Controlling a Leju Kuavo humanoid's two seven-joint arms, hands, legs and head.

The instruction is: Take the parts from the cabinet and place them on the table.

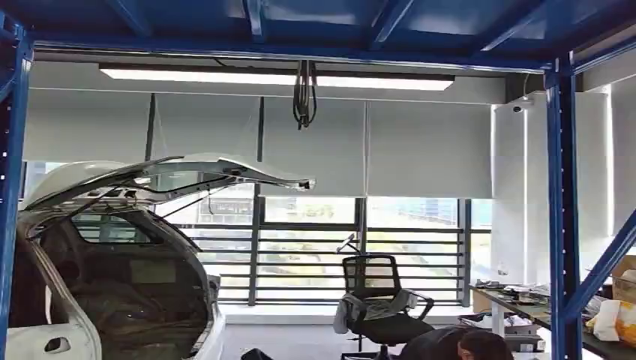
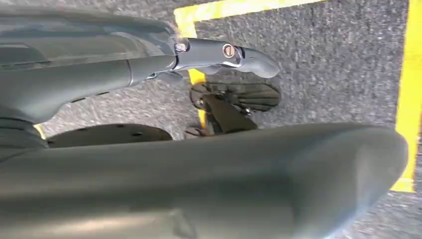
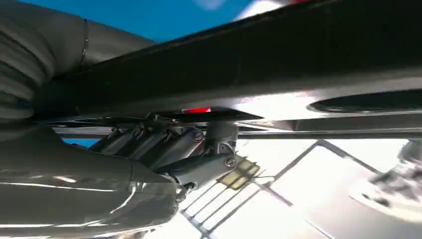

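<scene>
Head view, from the left: a white car body [image 1: 112,300] stands with its hatch [image 1: 187,174] raised. A bundle of black cable [image 1: 304,94] hangs from the ceiling near the middle. Below it, an office chair [image 1: 382,300] with cloth draped over it stands before the barred windows. A person [image 1: 465,346] is bent low at the bottom edge. To the right, a cluttered worktop [image 1: 517,304] runs behind a blue rack post [image 1: 564,225].

In the left wrist view, the left hand [image 2: 149,64] hangs over a grey carpeted floor [image 2: 323,64] marked with yellow tape [image 2: 410,74]. Its thumb [image 2: 224,52] sticks straight out. I cannot tell how its fingers lie, or whether they hold anything.

In the right wrist view, the right hand [image 3: 164,149] is pointed up towards the ceiling and the windows. Its fingers [image 3: 149,142] lie close together, curled up against the underside of a long black part [image 3: 249,64], with the thumb just below them. The hand appears to grip this part, which runs across the whole picture, well above the floor.
</scene>
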